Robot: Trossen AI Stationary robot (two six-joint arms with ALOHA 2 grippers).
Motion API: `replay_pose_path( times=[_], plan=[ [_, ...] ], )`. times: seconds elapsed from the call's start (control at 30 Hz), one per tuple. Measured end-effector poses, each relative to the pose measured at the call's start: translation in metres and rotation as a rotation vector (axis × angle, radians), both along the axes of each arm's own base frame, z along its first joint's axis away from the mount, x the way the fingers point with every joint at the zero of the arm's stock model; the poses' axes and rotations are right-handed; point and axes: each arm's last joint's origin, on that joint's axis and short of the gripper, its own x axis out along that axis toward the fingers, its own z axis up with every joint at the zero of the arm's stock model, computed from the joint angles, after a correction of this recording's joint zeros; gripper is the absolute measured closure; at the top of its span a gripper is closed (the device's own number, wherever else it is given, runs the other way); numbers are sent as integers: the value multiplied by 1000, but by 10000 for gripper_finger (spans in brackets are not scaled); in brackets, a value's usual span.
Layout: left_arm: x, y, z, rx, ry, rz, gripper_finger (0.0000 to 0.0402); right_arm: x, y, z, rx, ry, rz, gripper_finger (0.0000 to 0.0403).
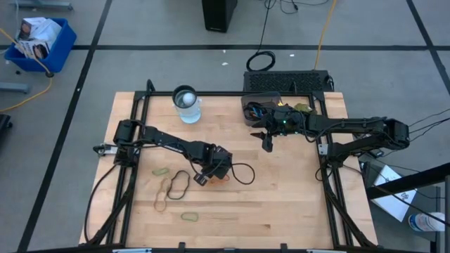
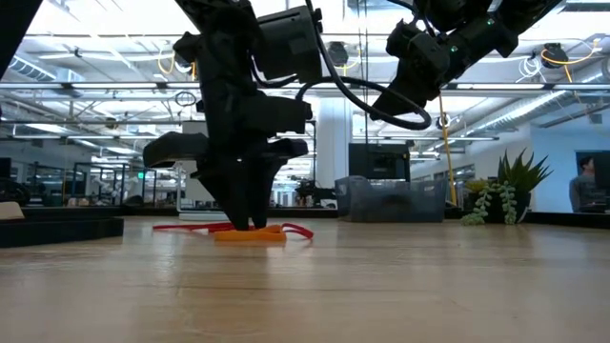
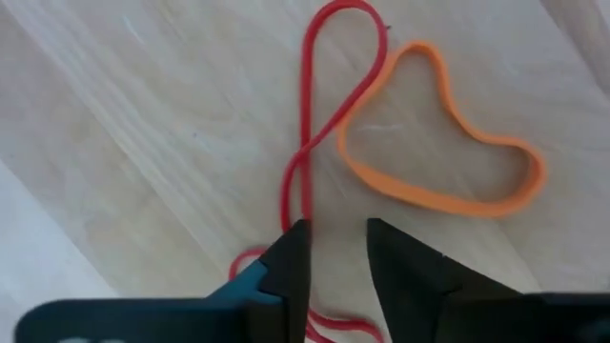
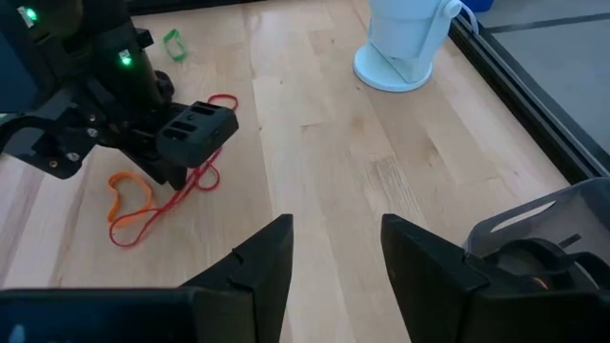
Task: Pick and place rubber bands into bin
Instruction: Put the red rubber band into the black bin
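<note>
the left gripper is down on the wooden table near its middle, fingers a little apart, straddling a thin red rubber band. from the wrist view the red strand runs beside the inner face of one finger, so i cannot tell whether it is really pinched yet. an orange rubber band lies just beside it, touching or crossing the red loop near its narrow end.

my worry: if the fingers meet off the strand, the band could slip free, or the orange loop might get dragged along and drop on the way. thin floppy loops like these could also snag on a fingertip at release.

the right gripper hangs with fingers apart just in front of the smoky-grey bin, which sits at the far right corner with bands already in it.

more loops, black, tan and green, lie toward the near left of the table, and a pale-blue pail stands by the far edge. beyond is a grey floor marked with dark lines, a blue crate on it, and an open hall with a potted plant.
</note>
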Motion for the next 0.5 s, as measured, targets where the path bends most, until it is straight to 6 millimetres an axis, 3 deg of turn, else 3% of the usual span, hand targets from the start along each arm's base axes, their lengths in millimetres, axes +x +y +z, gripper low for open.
replay_pose_path(
  times=[0.5],
  plan=[
    [4, 4, 0, 56, -40, 50, 309, 0, 0, 0, 0, 0, 0, 248]
  ],
)
